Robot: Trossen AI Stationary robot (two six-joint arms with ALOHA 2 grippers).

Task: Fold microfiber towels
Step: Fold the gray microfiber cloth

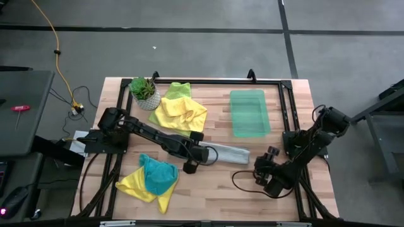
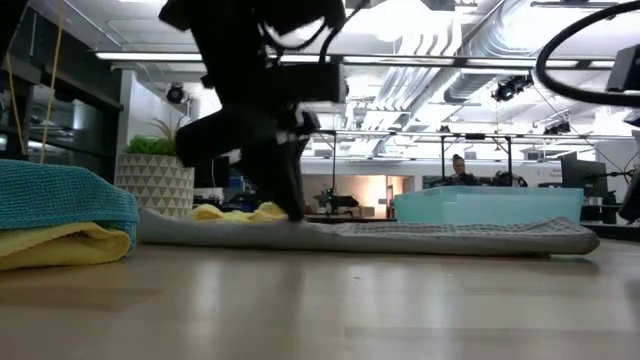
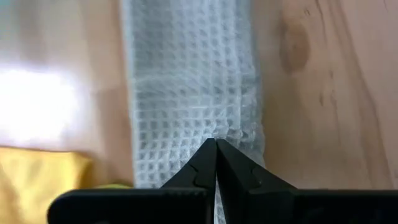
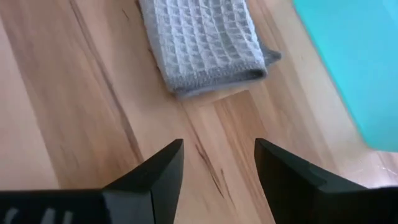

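Observation:
A grey waffle-weave towel (image 1: pixel 228 152) lies on the table as a long narrow folded strip. My left gripper (image 1: pixel 208 153) stands over the strip's left end, shut. My right gripper (image 1: pixel 257 165) is open and empty, low over the bare wood just off the strip's right end (image 4: pixel 205 43). A yellow towel (image 1: pixel 182 113) with a lime green one (image 1: pixel 178 90) behind it lies crumpled at the far left. A teal towel (image 1: pixel 158 175) lies on another yellow towel (image 1: pixel 136 186) at the near left. My left gripper is above the grey towel near its left end, with its two fingertips (image 3: pixel 208 163) shut. The fingers come from above, slanting down (image 2: pixel 293 212). The towel lies flat on the table; how many layers are caught, if any, I cannot tell.
A translucent green tray (image 1: pixel 249 112) lies at the far right of the table. A small potted plant (image 1: pixel 144 93) stands at the far left corner. Bare wood shows along the near edge (image 1: pixel 221 195) between the two arms.

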